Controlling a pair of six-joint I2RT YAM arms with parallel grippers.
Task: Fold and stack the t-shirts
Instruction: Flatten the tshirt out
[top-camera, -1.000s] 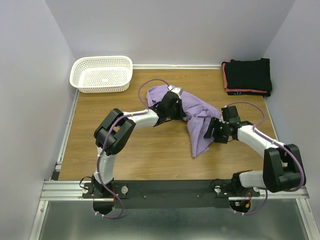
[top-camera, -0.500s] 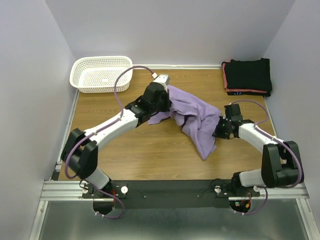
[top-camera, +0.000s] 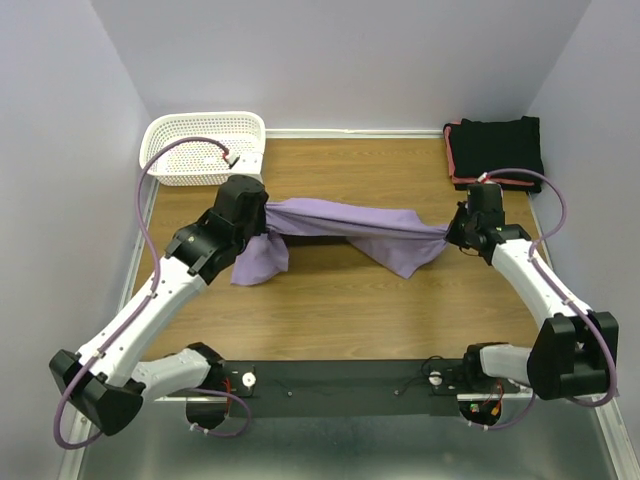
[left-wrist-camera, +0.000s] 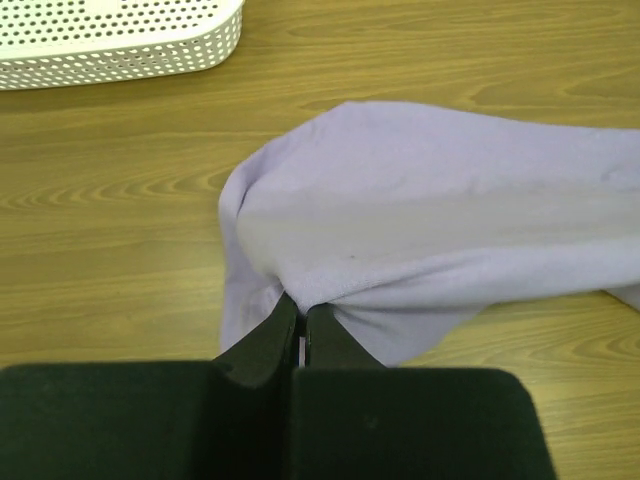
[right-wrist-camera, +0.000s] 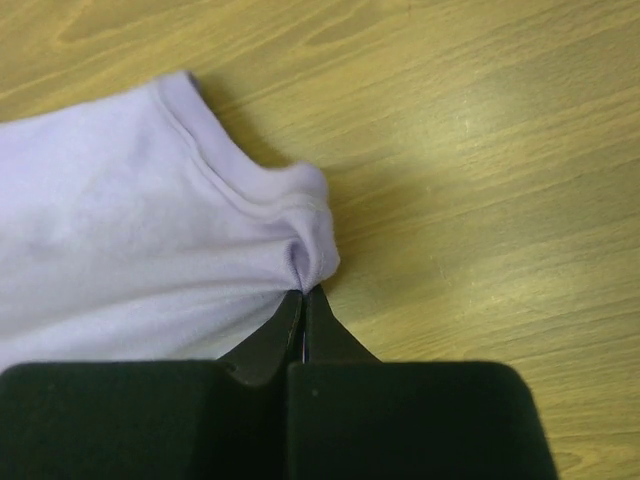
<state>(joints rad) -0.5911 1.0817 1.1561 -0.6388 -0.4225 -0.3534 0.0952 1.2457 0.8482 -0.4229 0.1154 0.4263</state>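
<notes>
Your L gripper (left-wrist-camera: 300, 318) is pinched tight on one end of the lavender shirt (top-camera: 345, 222), cloth bunched at the tips. Your R gripper (right-wrist-camera: 303, 300) is clamped the same way on the other end, beside a hemmed edge. Shirt is stretched btwn the two over the table (top-camera: 330, 300), loose folds sagging below; folded black shirts (top-camera: 497, 150) w/ coral-red edge sit far R corner, white basket (top-camera: 205, 147) far L.
</notes>
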